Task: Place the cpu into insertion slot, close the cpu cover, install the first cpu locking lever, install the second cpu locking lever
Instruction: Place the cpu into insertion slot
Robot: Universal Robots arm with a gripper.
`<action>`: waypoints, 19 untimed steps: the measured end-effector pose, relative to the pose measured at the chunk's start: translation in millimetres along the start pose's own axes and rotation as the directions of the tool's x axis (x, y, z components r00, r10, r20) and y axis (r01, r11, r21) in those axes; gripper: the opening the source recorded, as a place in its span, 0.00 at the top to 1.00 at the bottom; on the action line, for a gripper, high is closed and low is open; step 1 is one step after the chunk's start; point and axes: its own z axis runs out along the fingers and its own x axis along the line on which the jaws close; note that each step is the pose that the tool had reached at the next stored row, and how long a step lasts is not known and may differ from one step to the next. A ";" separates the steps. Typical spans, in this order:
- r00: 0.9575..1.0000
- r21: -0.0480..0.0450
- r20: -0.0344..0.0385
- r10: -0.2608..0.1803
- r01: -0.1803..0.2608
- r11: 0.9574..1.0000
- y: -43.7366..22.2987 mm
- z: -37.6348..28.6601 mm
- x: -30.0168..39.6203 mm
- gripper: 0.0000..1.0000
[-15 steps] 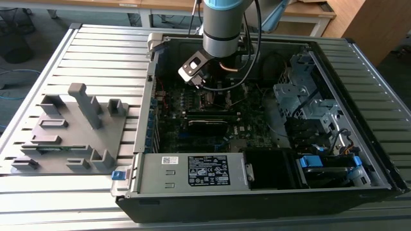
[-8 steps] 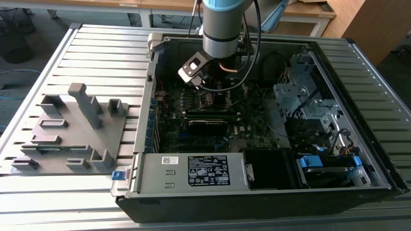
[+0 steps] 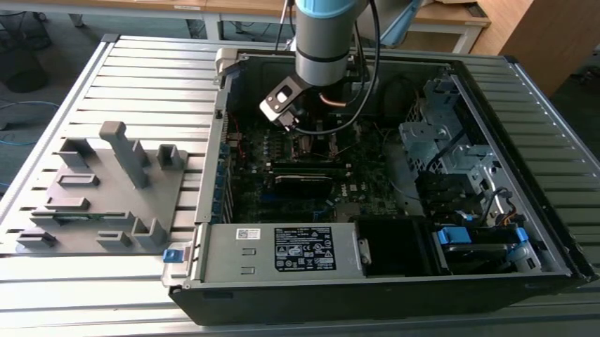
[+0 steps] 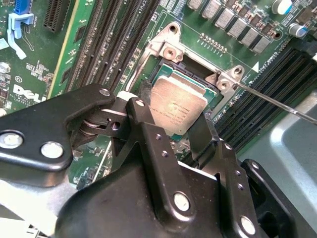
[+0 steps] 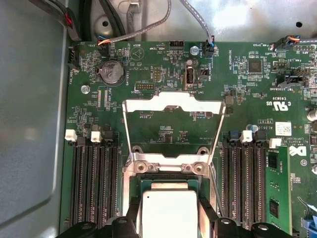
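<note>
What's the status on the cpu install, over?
Status: claw shut on the cpu, low at the insertion slot. The cpu cover is open, clear of the slot. Nothing seen in the way.

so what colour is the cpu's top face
The cpu face is pale silvery-grey metal, edged in green; it shows best in the second wrist view.

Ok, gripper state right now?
Gripper: closed on the chip, held at the socket.
</note>
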 end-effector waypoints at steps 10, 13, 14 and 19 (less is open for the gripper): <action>1.000 0.000 0.000 0.000 0.000 1.000 -0.3 1.8 -0.1 0.46; 1.000 0.000 0.001 0.000 0.000 1.000 -0.4 2.5 -0.2 0.46; 1.000 0.000 0.001 0.000 0.000 1.000 -0.4 2.6 -0.2 0.46; 1.000 0.000 0.000 0.000 0.000 1.000 -0.4 2.8 -0.2 0.46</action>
